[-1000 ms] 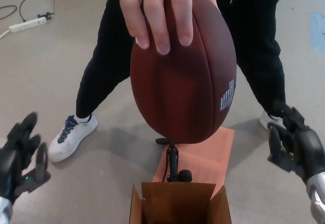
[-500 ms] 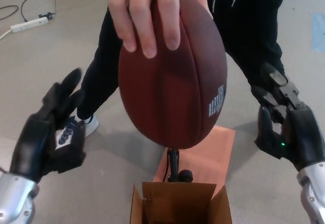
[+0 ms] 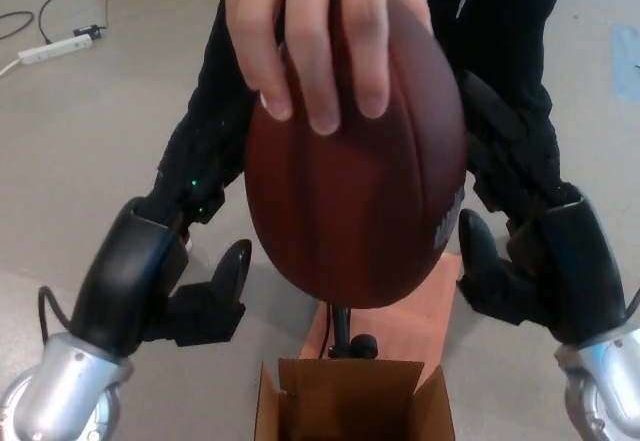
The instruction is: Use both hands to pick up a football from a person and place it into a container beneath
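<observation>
Fingers of both black hands spread and unclenched, grasping nothing yet, cupped on either side of the football (image 3: 355,176). Left hand (image 3: 195,261) low on the ball's left flank, thumb jutting up just beside the leather; contact not clear from this angle. Right hand (image 3: 520,221) hugging the right flank, fingers reaching up along the curve, thumb low near the white lettering, seemingly touching or almost so. Ball upright, point down, hanging from a person's hand (image 3: 320,36) draped over its top — evidently held that way to leave both sides free for a two-sided squeeze. Directly beneath, an open cardboard box (image 3: 355,401) with flaps apart, lined up so a straight lowering would drop the ball in. Behind the box, a black stand (image 3: 342,326) on an orange sheet (image 3: 405,306). Handover not yet complete: weight apparently still borne from above. Next likely need: an inward press from both palms before any release.
</observation>
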